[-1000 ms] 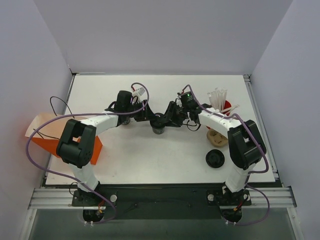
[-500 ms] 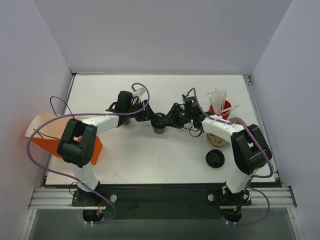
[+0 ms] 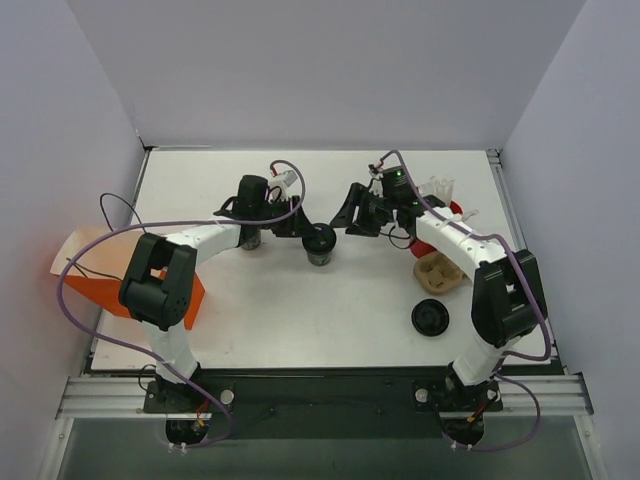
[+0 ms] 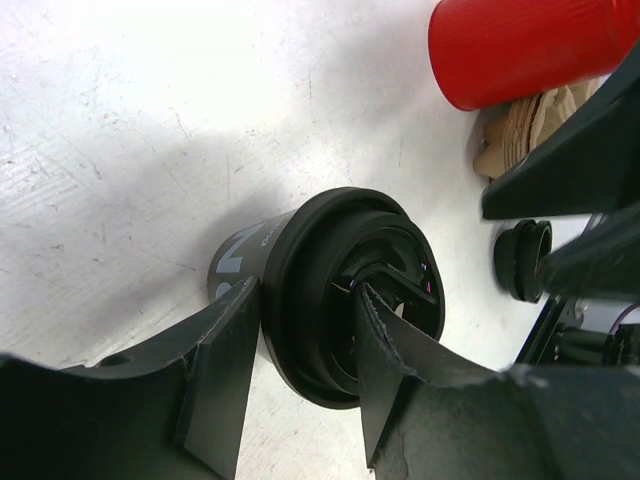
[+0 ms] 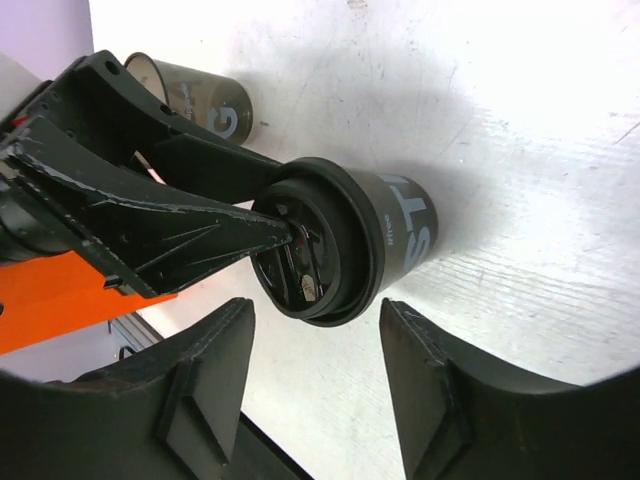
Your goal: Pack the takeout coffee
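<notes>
The takeout coffee (image 3: pixel 320 244), a small dark cup with a black round lid, stands upright mid-table. My left gripper (image 3: pixel 304 231) is part open astride its lid rim. In the left wrist view (image 4: pixel 305 300) one finger is outside the rim and the other rests in the lid's recess (image 4: pixel 390 280). My right gripper (image 3: pixel 351 214) is open and empty, up and to the right of the cup and apart from it. In the right wrist view (image 5: pixel 315 310) the cup (image 5: pixel 400 235) lies just beyond its spread fingers.
A lidless grey cup with pale lettering stands by the left arm. A red cup of stirrers (image 3: pixel 442 206), a brown cup carrier (image 3: pixel 437 273) and a loose black lid disc (image 3: pixel 430 318) are at the right. An orange bag (image 3: pixel 90 272) lies at the left edge.
My right gripper has drawn back from the cup, up and to the right, and now stands open. The left gripper stays on the cup's lid.
</notes>
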`<state>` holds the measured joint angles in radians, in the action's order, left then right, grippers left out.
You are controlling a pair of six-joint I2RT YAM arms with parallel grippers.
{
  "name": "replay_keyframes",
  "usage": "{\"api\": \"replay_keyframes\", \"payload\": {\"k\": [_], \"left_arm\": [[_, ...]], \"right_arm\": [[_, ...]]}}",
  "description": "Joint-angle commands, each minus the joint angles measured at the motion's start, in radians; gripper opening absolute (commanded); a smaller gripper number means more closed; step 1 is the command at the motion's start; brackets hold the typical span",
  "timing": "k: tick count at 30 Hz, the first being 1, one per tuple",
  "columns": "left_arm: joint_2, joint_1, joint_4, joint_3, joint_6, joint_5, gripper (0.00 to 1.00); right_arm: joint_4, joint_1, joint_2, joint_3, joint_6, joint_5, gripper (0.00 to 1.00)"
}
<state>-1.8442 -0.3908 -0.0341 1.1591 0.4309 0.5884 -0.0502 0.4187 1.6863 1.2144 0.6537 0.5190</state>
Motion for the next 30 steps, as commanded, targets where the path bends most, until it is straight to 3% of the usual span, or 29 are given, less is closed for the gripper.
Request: {"api": "replay_keyframes", "payload": {"k": [1, 7, 18, 30], "left_arm": [[-0.092, 0.003, 0.211, -0.029, -0.17, -0.125, 0.51], [-0.101, 0.003, 0.201, -0.013, -0.213, -0.091, 0.5], [-0.145, 0.003, 0.191, 0.001, -0.238, -0.078, 0.5], [-0.155, -0.002, 0.188, -0.01, -0.242, -0.107, 0.49]], "right_arm": [[-0.102, -0.046, 0.028, 0.091, -0.113, 0.114, 0.49], [-0.128, -0.052, 0.104, 0.145, -0.155, 0.174, 0.38], [-0.063, -0.052, 0.134, 0.097, -0.132, 0.158, 0.26], [-0.007, -0.049, 0.199, 0.068, -0.111, 0.156, 0.24]]}}
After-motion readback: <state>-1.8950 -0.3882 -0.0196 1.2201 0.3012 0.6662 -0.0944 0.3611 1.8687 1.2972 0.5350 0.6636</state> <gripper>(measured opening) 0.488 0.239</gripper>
